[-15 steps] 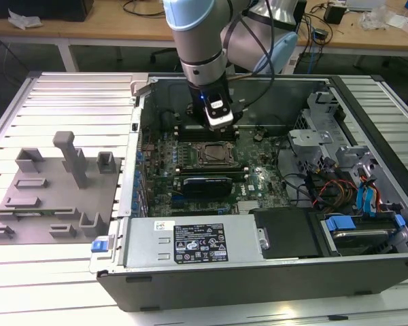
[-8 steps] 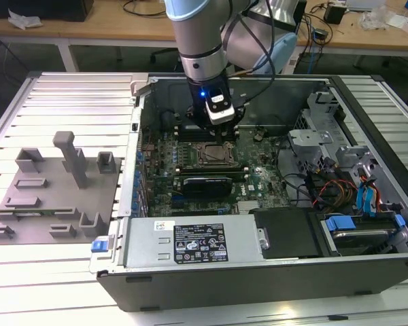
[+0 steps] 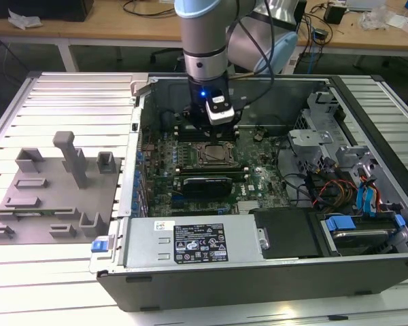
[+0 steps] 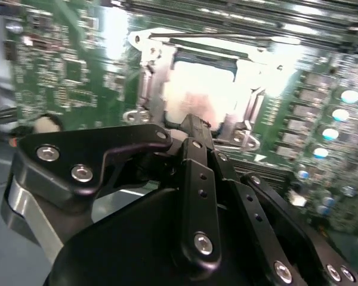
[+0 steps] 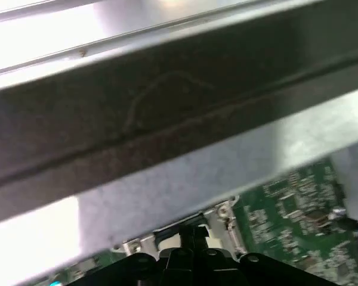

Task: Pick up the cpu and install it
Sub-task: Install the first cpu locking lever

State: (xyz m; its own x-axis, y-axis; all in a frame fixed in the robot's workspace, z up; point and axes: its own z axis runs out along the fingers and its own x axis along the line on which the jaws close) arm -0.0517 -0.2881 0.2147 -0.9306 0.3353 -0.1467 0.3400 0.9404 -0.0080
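Note:
The cpu (image 4: pixel 200 89) is a pale silver square lying flat inside the metal-framed socket (image 4: pixel 144 77) on the green motherboard. In the exterior view the cpu (image 3: pixel 214 155) sits in the socket at the middle of the open computer case. My gripper (image 3: pixel 215 125) hangs just above the board on the socket's far side, close to the case's back wall. In the second wrist view the gripper (image 4: pixel 191 122) tip ends at the socket's near edge, apart from the chip. The gripper (image 5: pixel 197 231) also shows in the first wrist view, in front of the socket frame.
The grey plastic tray (image 3: pixel 47 197) with upright blocks lies on the slatted table at the exterior view's left. The case wall (image 5: pixel 179 119) stands close to the wrist. The power supply (image 3: pixel 190 242), a drive cage (image 3: pixel 313 146) and cables (image 3: pixel 326 190) crowd the case.

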